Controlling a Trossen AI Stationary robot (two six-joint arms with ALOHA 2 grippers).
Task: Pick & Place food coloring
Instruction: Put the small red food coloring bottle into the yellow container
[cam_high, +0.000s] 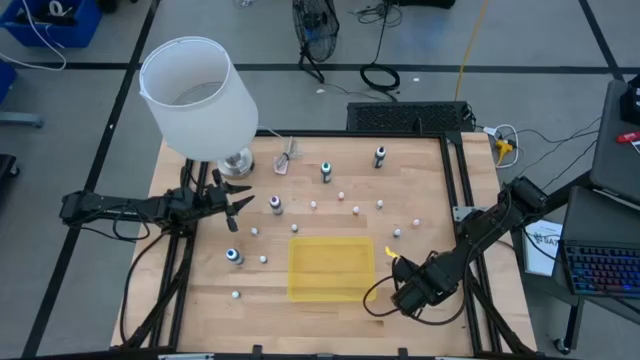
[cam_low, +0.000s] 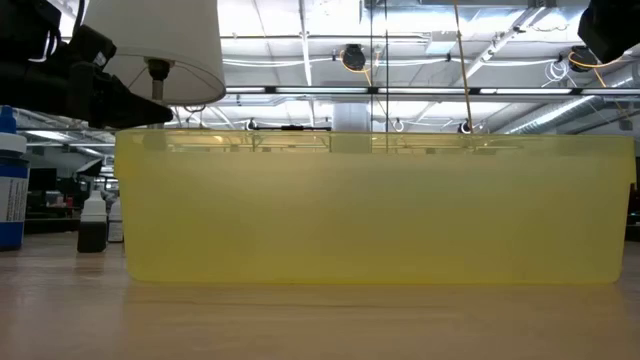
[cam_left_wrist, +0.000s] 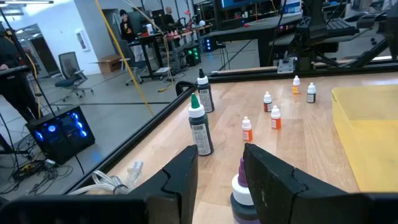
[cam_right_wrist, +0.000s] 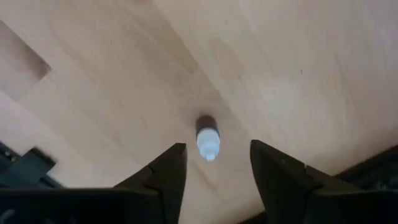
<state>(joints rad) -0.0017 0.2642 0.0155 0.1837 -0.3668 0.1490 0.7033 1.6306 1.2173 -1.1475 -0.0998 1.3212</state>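
Observation:
Several food coloring bottles stand upright on the wooden table: a green-capped one, a dark one, a purple-capped one, a blue one, and small whitish and reddish ones. My right gripper is open near the table's right front, pointing down. A tiny dark bottle with a white cap stands on the wood below the gap between its fingers, untouched. My left gripper waits level at the left edge, open, with the purple-capped bottle just beyond its fingertips.
A flat yellow tray lies at the near middle, just left of my right gripper. A white-shaded lamp stands at the far left. A bundled pale cord with a clear plastic end lies beside the lamp. A black frame edges the table's right side.

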